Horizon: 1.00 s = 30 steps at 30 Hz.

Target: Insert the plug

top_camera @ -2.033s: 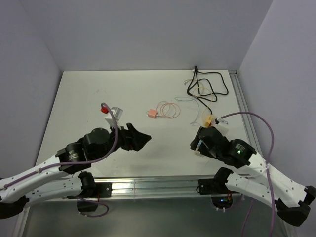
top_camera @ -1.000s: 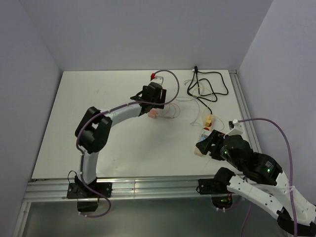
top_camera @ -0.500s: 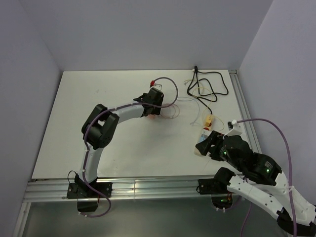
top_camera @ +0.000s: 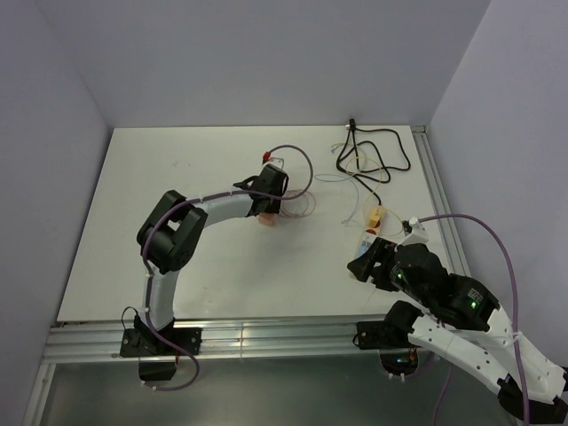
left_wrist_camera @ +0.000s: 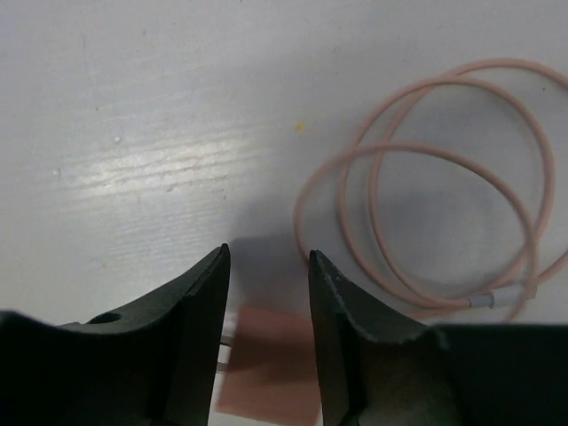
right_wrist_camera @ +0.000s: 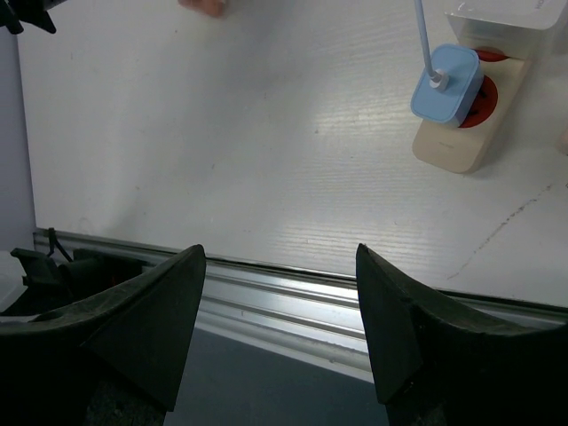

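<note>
A white table (top_camera: pixel 133 231) sits inside pale lavender walls, with an aluminium rail along its near edge. The left arm reaches out to the middle of the far half, where the left gripper (left_wrist_camera: pixel 268 257) points down over the small pink plug (left_wrist_camera: pixel 271 373). Its jaws stand narrow, one on each side of the plug; whether they press on it I cannot tell, since the fingers hide the plug's edges. The plug's thin pink cable (left_wrist_camera: pixel 426 222) lies in loose loops just beside it. At the right near corner the right gripper (right_wrist_camera: pixel 280 253) hovers above the table with its jaws wide and nothing between them. Ahead of it lies a beige socket block (right_wrist_camera: pixel 453 146) with red outlets, a light blue adapter (right_wrist_camera: pixel 446 84) seated in one. A black cable (top_camera: pixel 377 151) lies tangled at the far right.
</note>
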Each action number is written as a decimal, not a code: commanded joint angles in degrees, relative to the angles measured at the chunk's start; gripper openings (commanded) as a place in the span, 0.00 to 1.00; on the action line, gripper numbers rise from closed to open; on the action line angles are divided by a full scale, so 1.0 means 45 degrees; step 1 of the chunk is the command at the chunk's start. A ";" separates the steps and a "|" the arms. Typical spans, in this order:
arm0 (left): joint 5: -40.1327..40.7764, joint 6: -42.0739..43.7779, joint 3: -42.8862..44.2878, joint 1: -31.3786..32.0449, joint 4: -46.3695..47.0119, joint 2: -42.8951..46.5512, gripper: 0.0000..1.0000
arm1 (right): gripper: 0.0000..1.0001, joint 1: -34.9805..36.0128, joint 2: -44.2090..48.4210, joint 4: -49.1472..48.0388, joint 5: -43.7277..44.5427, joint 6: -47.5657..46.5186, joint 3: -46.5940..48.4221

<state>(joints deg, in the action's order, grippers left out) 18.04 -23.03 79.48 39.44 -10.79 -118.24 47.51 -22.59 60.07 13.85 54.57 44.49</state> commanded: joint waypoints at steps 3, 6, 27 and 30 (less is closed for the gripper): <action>-0.0103 -0.1188 -0.0396 0.0005 -0.0804 0.1352 0.22 | 0.75 0.0107 0.0078 -0.0303 -0.0108 0.0159 -0.0023; -0.0298 -0.2047 -0.1896 0.0082 -0.0594 0.2404 0.22 | 0.75 0.0088 0.0254 -0.0303 -0.0166 0.0198 -0.0121; -0.4124 0.1497 -0.5300 0.1118 0.1772 0.8346 0.64 | 0.73 0.0107 -0.0059 -0.1067 -0.0851 0.0120 -0.0200; -0.4400 0.2828 -0.5476 0.1118 0.1949 0.7956 0.67 | 0.73 0.0088 0.0097 -0.0637 -0.0636 0.0062 0.0191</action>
<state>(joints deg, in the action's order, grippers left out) 2.81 -20.23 53.95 44.36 -3.29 -80.44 47.53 -23.27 56.66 9.65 55.02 42.00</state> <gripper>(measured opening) 0.667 0.735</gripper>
